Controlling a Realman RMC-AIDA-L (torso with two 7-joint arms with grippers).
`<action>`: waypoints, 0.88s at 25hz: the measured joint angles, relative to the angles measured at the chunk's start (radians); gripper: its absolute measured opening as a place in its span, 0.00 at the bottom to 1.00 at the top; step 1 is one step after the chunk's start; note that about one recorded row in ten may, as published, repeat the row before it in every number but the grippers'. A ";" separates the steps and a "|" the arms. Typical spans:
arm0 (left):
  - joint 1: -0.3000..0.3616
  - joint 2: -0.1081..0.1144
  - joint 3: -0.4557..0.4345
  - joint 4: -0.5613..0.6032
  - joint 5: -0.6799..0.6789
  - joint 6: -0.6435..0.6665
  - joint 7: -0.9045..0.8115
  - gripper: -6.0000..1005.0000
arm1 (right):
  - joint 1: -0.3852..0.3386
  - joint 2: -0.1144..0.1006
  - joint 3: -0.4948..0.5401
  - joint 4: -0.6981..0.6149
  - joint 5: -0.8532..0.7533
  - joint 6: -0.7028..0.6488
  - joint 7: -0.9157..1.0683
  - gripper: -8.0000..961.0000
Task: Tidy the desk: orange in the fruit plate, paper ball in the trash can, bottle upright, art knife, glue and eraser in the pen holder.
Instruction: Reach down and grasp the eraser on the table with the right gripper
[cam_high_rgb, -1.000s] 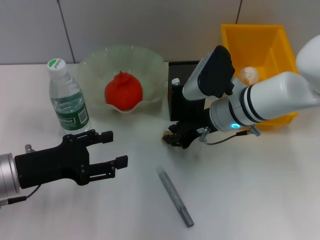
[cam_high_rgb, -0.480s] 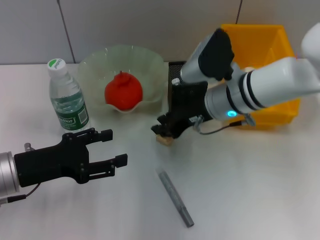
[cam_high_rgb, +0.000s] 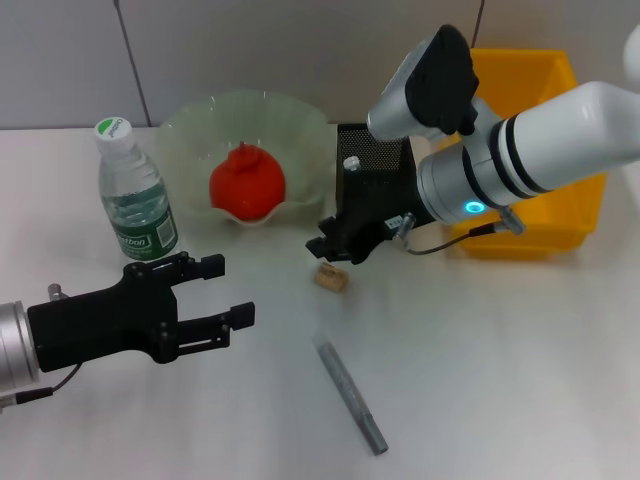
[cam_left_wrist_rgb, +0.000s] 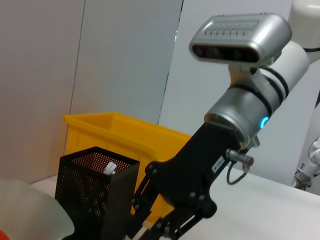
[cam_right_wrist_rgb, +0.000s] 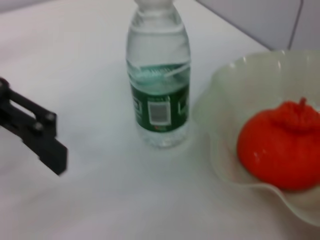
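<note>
The orange (cam_high_rgb: 246, 181) is red-orange and lies in the pale green, half-clear fruit plate (cam_high_rgb: 190, 125). Left of the fruit plate, the bottle (cam_high_rgb: 135, 196) is clear with a green label and a white cap. Right of the fruit plate, the pen holder (cam_high_rgb: 372, 150) is black mesh, and the trash can (cam_high_rgb: 560, 75) is bright yellow. The eraser (cam_high_rgb: 329, 277) is tan.

The orange (cam_high_rgb: 246, 182) is sitting in the fruit plate (cam_high_rgb: 300, 125), with the bottle (cam_high_rgb: 135, 199) standing at its 9 o'clock, the pen holder (cam_high_rgb: 372, 175) at 3, the trash can (cam_high_rgb: 560, 80) beyond that, and the eraser (cam_high_rgb: 329, 277) lying at the holder's 7 o'clock.
</note>
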 joint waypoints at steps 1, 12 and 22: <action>0.000 0.000 0.000 -0.001 -0.001 0.000 0.000 0.79 | 0.004 0.001 -0.001 0.010 -0.007 0.008 0.002 0.30; 0.000 0.001 0.000 -0.002 -0.004 -0.004 0.000 0.79 | 0.042 0.006 -0.049 0.123 -0.015 0.093 -0.001 0.33; 0.001 -0.001 0.002 -0.002 -0.004 -0.002 0.000 0.79 | 0.040 0.011 -0.183 0.158 0.081 0.194 -0.014 0.39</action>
